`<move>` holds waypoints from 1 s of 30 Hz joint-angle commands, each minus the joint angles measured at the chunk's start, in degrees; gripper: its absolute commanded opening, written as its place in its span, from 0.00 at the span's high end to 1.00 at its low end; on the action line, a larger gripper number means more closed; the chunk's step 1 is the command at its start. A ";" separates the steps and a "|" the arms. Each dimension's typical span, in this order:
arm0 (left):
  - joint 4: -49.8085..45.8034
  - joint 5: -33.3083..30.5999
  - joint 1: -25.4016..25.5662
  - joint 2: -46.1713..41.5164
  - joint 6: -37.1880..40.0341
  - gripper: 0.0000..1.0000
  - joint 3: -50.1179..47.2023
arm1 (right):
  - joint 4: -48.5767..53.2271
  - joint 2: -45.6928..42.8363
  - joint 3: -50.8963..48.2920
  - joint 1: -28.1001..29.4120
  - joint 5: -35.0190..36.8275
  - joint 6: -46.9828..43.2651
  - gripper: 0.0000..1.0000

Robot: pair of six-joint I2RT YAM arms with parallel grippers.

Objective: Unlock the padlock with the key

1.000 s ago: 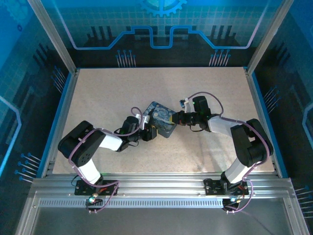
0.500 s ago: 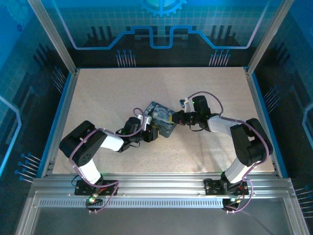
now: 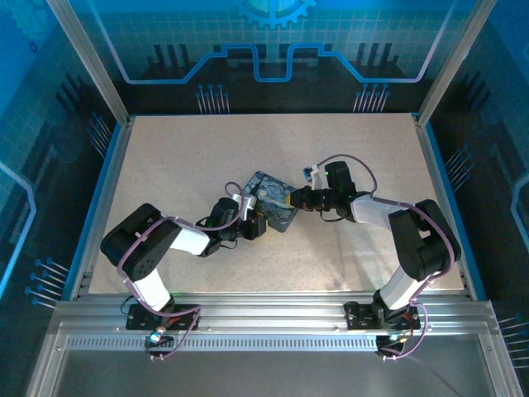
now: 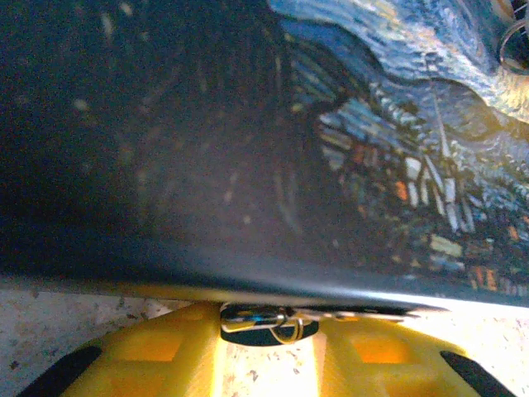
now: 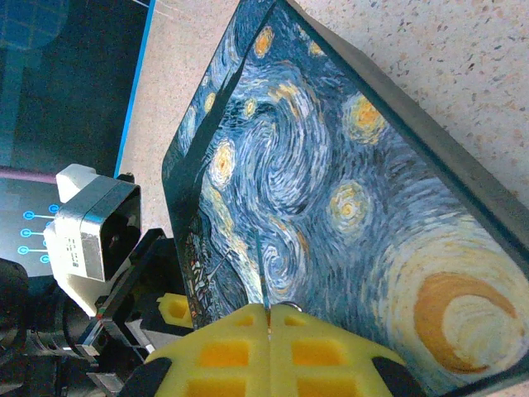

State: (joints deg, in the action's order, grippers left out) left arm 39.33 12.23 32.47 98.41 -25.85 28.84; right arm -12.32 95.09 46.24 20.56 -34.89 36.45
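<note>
Nothing has visibly moved since a moment ago. The right gripper (image 5: 269, 329), fingers pressed together, pinches the thin key (image 5: 261, 277) over the starry tin (image 5: 331, 190). The left gripper (image 4: 269, 341) has its part-open fingers around a small dark piece, apparently the padlock (image 4: 269, 321), at the tin's edge.

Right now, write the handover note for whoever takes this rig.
Left hand: at the near edge of the starry-night tin, fingers flanking a small dark metal piece, possibly the padlock; grip unclear.
Right hand: shut on what looks like the key, over the tin's lid.
Done: key picked up, it seems.
Left: seat the key in the padlock, turn, open it.
</note>
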 commanded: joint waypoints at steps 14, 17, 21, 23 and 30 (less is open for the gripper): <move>-1.81 -2.88 1.36 1.51 -4.29 0.63 1.14 | 1.75 2.40 -0.18 1.23 1.76 1.25 1.00; -2.45 -3.82 1.83 1.52 -4.49 0.64 1.52 | 1.50 2.49 -0.27 1.44 1.81 1.52 1.00; -3.03 -4.40 2.16 1.54 -4.69 0.67 1.94 | 1.18 2.49 -0.39 1.75 1.80 1.83 1.00; -2.49 -4.54 2.30 1.56 -5.28 0.71 1.86 | 1.15 2.45 -0.20 1.94 1.78 1.84 1.00; 1.12 -3.80 2.34 1.48 -9.42 0.75 0.40 | -0.44 0.20 -0.19 2.12 2.22 1.91 1.00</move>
State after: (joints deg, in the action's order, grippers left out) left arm 39.44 8.60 33.93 98.65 -32.58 29.52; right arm -15.05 95.68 46.26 21.04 -33.15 37.76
